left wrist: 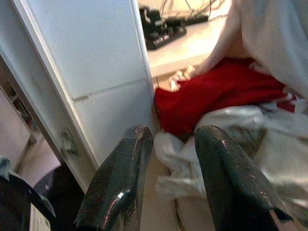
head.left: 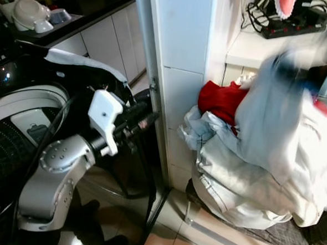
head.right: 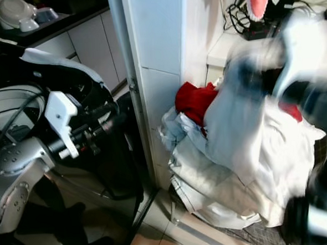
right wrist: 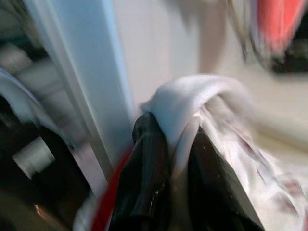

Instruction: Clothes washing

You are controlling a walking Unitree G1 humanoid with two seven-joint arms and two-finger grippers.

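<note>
Now the right gripper (right wrist: 168, 159) is clamped on a fold of white cloth (right wrist: 192, 103), blurred at the right of the head views above the clothes pile (head.left: 251, 189), which sits lower right against the white pillar (head.left: 185, 71) with a red garment (head.left: 222, 101) on top. At centre left the left gripper (left wrist: 171, 144) hangs with fingers apart and nothing between them, pointing past the pillar toward the red garment. At far left the washer (head.left: 18, 109) shows its open top and dark drum; I cannot tell what it holds.
</note>
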